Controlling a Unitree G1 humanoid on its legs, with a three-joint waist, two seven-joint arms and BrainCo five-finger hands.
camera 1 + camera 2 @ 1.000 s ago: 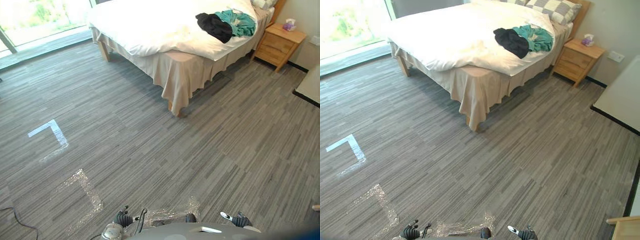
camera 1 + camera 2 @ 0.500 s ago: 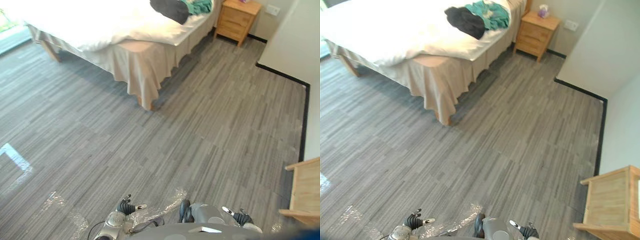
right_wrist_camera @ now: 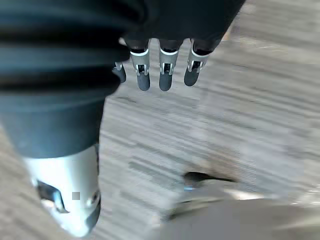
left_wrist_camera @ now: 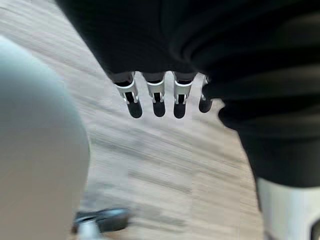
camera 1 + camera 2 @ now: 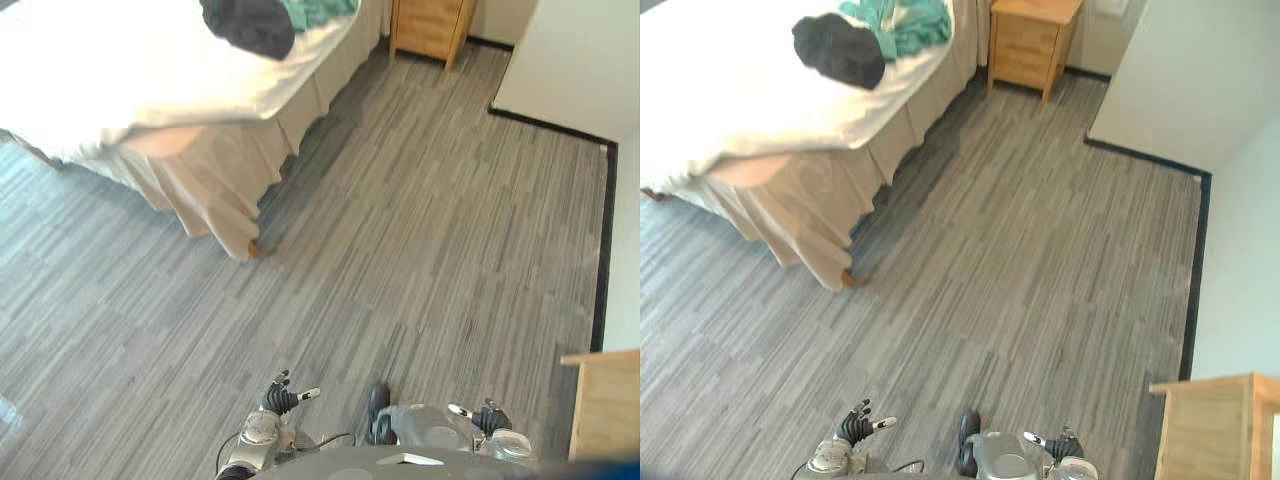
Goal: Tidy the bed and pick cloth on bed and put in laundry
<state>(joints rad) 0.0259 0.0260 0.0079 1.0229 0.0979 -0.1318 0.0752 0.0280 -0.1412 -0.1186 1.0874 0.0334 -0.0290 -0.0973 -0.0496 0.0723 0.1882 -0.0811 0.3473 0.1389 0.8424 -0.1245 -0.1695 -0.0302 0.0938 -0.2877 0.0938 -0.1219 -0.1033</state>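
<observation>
Left hand (image 5: 281, 400), right hand (image 5: 488, 416): hanging low over the floor, fingers (image 4: 158, 97) relaxed apart, holding nothing, probably because the clothes are out of reach. Black cloth (image 5: 838, 50), teal cloth (image 5: 902, 20): lying touching on the bed (image 5: 730, 100), well apart from me.

Clothes (image 5: 843, 50) on bed (image 5: 720, 110), far left; nightstand (image 5: 1030, 40) just right of bed.

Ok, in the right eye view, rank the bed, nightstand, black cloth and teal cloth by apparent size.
1. bed, by far largest.
2. nightstand and black cloth look about alike, so unranked.
3. teal cloth, smallest showing, but the view's edge cuts it off.
</observation>
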